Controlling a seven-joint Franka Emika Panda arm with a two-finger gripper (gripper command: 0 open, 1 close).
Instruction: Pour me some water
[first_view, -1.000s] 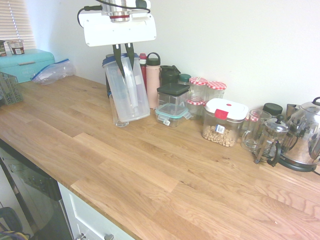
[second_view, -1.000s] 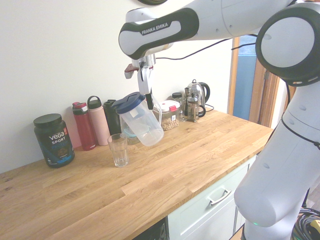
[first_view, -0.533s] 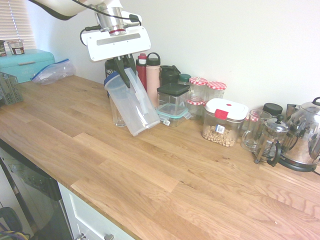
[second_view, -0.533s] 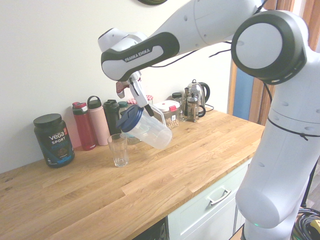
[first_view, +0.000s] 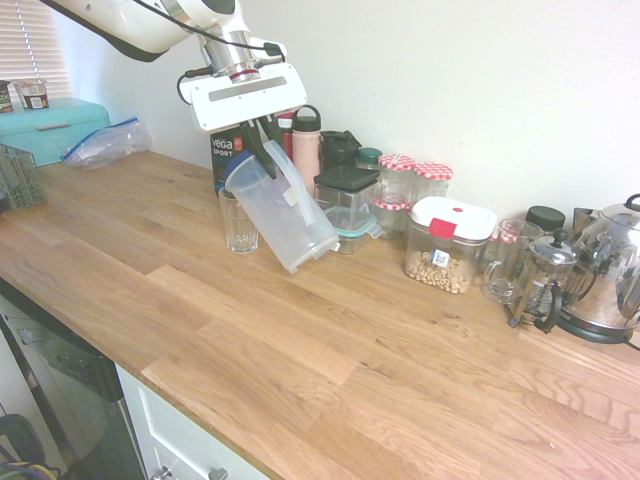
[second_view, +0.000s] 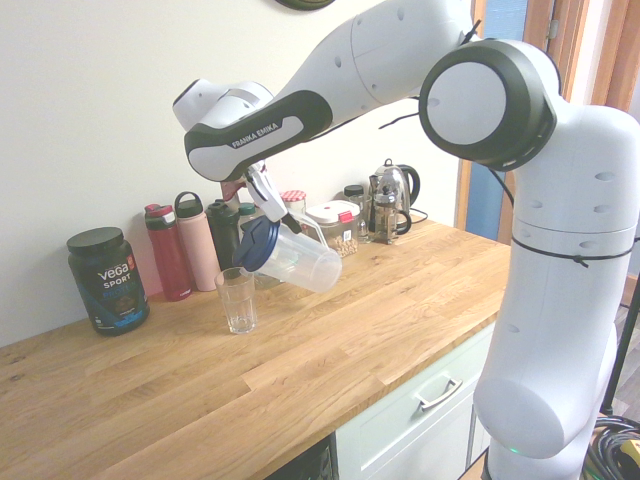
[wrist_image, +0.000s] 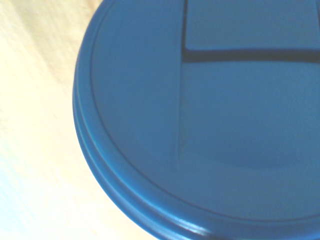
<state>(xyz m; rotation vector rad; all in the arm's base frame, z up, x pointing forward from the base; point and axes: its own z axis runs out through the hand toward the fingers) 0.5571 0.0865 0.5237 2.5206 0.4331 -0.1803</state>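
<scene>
The end effector (second_view: 268, 203), two slim dark fingers under a flat white housing, is pinched on the handle of a clear plastic pitcher (first_view: 285, 212), gripping it near the top. The pitcher is tall and smooth-walled, translucent and slightly frosted, with a round blue lid (second_view: 256, 244) that carries a raised rectangular flap; in the wrist view that lid (wrist_image: 200, 115) fills nearly the whole picture as a matte blue disc with a stepped rim. The pitcher hangs clear of the counter (first_view: 330, 350), steeply tilted, its lidded end highest and just above the rim of a drinking glass (second_view: 236, 299). I cannot tell whether water is running out.

The glass is a small, clear tumbler with faceted sides, standing upright on the counter directly below the lid.

The counter is made of warm, oiled wooden staves with visible grain. Along the wall behind stand a black protein tub (second_view: 107, 278) with white lettering, a red bottle (second_view: 167, 251) and a pink bottle (second_view: 196, 241), both matte with dark caps. Further along are a clear lidded container holding nuts (first_view: 448, 243), a glass French press (first_view: 541, 283) and a shiny steel kettle (first_view: 610, 270).
</scene>
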